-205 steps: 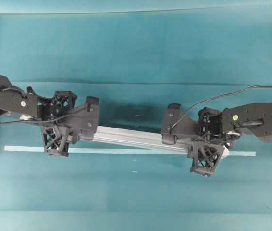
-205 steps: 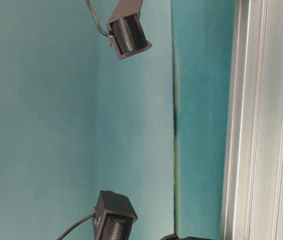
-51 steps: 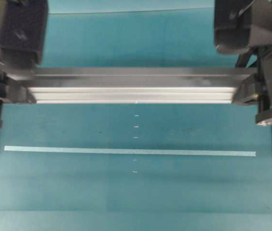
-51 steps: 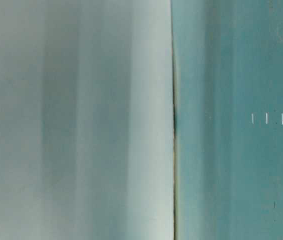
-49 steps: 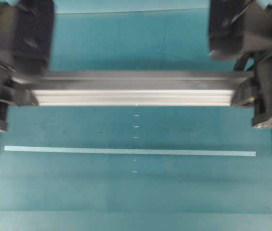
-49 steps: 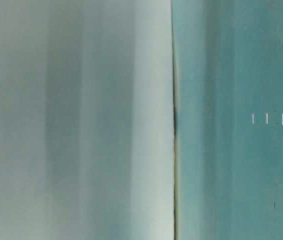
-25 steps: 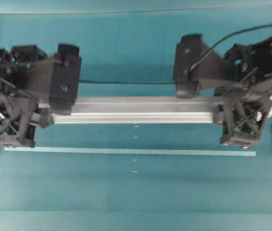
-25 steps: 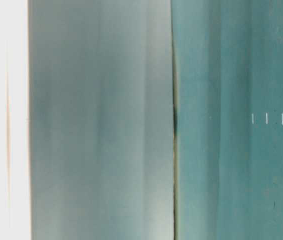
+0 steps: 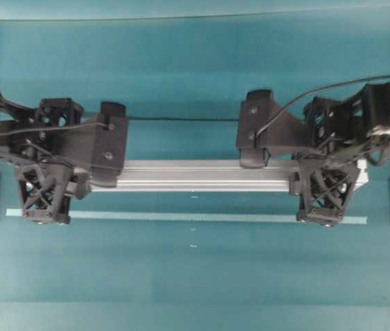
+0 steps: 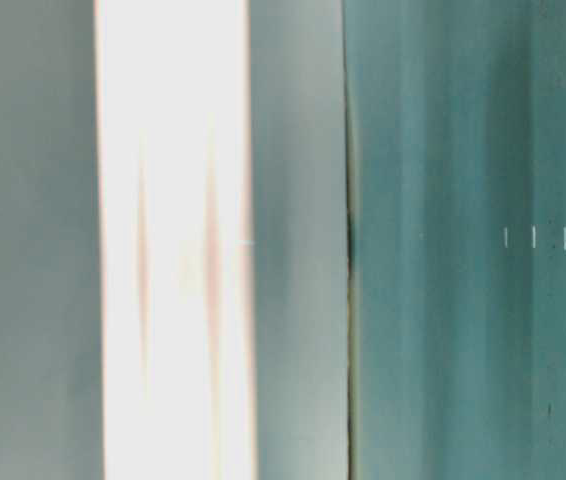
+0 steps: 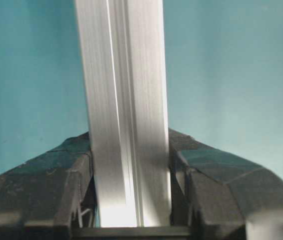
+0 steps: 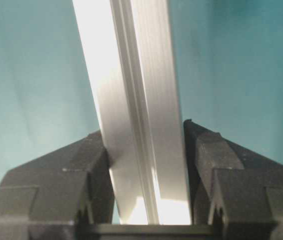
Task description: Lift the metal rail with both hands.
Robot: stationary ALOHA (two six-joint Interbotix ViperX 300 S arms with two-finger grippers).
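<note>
- My left gripper and right gripper each pinch the aluminium extrusion rail near an end
- It seems airborne; next needs level, matched motion

A teal table carries a thin pale tape strip.
</note>
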